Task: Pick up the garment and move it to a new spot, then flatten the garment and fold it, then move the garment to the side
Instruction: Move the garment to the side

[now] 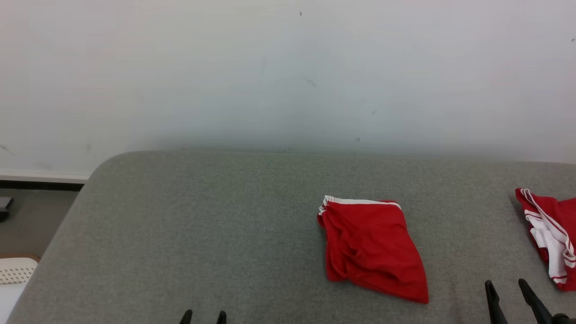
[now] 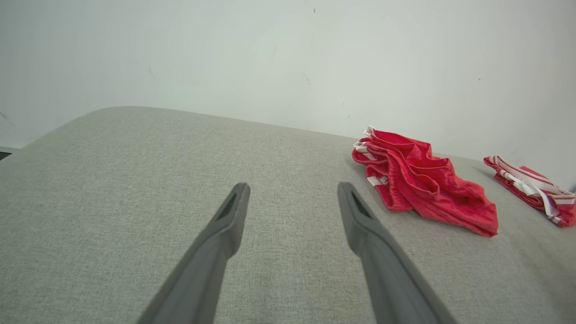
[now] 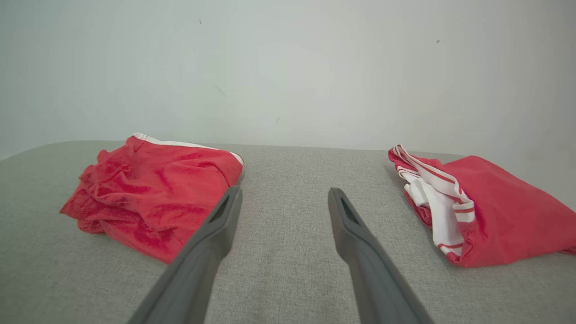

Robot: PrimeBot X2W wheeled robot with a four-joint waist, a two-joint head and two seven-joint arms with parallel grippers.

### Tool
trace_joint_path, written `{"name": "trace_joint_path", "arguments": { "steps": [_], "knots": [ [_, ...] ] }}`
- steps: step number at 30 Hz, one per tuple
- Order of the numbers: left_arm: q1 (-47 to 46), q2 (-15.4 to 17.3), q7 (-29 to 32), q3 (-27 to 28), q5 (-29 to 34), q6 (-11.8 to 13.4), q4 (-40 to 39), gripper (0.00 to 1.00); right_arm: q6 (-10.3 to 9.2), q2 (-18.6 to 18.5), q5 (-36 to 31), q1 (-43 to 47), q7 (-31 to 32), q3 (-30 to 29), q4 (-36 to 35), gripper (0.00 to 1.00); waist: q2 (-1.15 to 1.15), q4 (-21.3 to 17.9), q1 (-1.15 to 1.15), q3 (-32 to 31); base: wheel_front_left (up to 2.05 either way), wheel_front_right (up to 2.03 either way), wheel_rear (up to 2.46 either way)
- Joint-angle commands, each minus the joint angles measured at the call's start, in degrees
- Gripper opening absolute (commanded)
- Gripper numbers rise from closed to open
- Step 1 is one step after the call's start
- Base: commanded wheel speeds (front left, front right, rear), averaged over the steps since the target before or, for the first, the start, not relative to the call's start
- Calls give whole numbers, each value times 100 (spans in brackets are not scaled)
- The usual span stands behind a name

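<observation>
A red garment [image 1: 371, 249] with a white trim lies crumpled and folded on the grey padded surface [image 1: 202, 234], right of centre; it also lies at the right in the left wrist view [image 2: 423, 180] and at the left in the right wrist view [image 3: 153, 189]. My left gripper [image 1: 203, 317] is open at the bottom edge, well left of the garment, with nothing between its fingers [image 2: 225, 225]. My right gripper [image 1: 507, 288] stands open at the lower right, between the two red pieces, empty [image 3: 283, 198].
A second red garment with white stripes [image 1: 551, 236] lies at the right edge of the surface [image 3: 477, 211]. A pale wall [image 1: 288, 72] rises behind. The surface's rounded left corner drops to the floor, where a white perforated object [image 1: 15, 270] sits.
</observation>
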Motion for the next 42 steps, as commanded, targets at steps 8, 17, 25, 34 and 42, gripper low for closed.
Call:
{"name": "trace_joint_path", "arguments": {
  "steps": [8, 17, 25, 34, 42],
  "knots": [
    [-32, 14, 0, -21, 108, -23, -58, 100, -3, -198, 997, -382, 518, 117, -259, 100, -1, 150, 0, 119, 0, 0, 0],
    [-242, 17, 0, -223, 152, -103, 102, 100, -2, -251, 3015, -1082, 2887, 76, -205, 100, -1, 572, 0, 495, 0, 0, 0],
    [-424, 17, 0, -502, 5, -72, 229, 100, -2, -442, 3518, -1838, 4554, -257, 436, 100, -1, 1086, 0, 857, 0, 0, 0],
    [-651, 18, 0, -793, -83, -37, 307, 100, -2, -569, 3268, -2303, 5173, -616, 1118, 100, -1, 1539, 0, 1203, 0, 0, 0],
    [-795, 18, 0, -823, -144, -6, 333, 100, -2, -259, 3347, -2551, 5181, -876, 1660, 100, -1, 1836, 0, 1287, 0, 0, 0]
  ]
}}
